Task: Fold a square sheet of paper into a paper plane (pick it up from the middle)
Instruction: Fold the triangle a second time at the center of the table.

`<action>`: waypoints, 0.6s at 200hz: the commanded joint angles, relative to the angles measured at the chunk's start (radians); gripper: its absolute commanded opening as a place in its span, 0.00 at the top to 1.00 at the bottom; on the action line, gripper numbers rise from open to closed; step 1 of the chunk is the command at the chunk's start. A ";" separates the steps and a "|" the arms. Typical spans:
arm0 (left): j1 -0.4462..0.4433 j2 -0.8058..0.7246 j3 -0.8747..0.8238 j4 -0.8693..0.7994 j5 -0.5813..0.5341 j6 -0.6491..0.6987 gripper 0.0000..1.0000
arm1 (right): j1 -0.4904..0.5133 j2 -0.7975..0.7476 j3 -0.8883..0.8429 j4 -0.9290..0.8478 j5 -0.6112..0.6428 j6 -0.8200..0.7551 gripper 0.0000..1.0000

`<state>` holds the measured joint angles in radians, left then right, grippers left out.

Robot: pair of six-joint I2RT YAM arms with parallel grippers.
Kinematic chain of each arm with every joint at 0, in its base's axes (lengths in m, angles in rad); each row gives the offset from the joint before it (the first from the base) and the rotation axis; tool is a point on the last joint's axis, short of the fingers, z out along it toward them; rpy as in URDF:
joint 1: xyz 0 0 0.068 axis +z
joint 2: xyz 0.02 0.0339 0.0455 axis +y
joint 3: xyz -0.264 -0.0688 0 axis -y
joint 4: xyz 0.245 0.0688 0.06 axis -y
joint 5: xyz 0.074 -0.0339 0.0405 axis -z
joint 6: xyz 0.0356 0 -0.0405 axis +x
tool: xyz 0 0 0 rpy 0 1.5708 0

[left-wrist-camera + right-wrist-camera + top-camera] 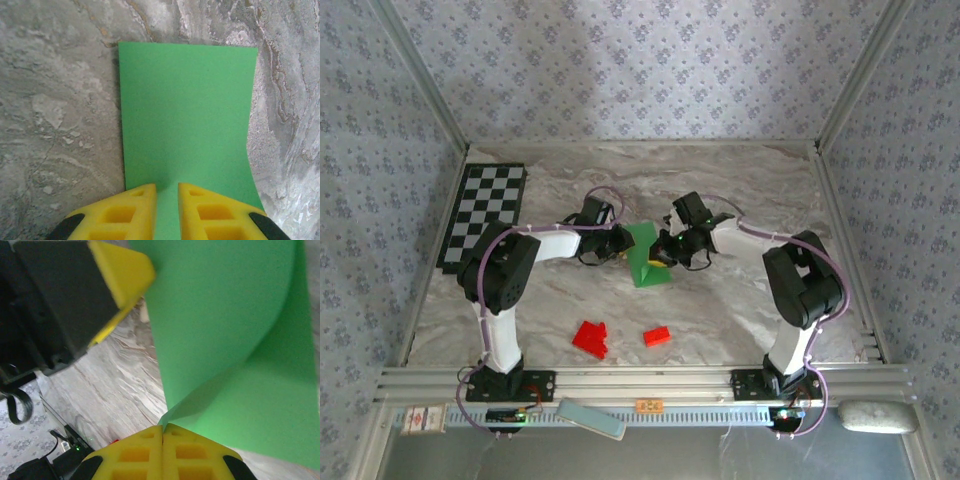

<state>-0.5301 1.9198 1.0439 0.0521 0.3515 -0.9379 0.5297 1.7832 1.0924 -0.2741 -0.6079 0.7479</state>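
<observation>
While the right claw [163, 429] is pressed shut on a raised tip of the paper [235, 340], it should carry that flap over squarely, so the edges meet before creasing. The left claw [167, 187], jaws a slit apart, sits over the sheet's near edge mid-table and should pin it flat. Its finger [122, 270] crowds the flap and could snag it. Red blocks [590, 338] and the board [485, 213] lie well apart.
</observation>
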 commanded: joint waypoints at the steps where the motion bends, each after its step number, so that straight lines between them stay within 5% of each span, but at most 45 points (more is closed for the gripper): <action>1: -0.005 0.019 -0.010 -0.080 -0.002 0.024 0.81 | 0.014 0.038 0.029 0.028 -0.020 0.011 1.00; 120: -0.005 0.013 -0.009 -0.081 0.004 0.021 0.81 | 0.048 0.151 0.068 0.089 0.011 0.040 1.00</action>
<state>-0.5301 1.9198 1.0439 0.0517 0.3523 -0.9318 0.5720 1.9072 1.1378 -0.1997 -0.6132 0.7704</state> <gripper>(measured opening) 0.192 0.056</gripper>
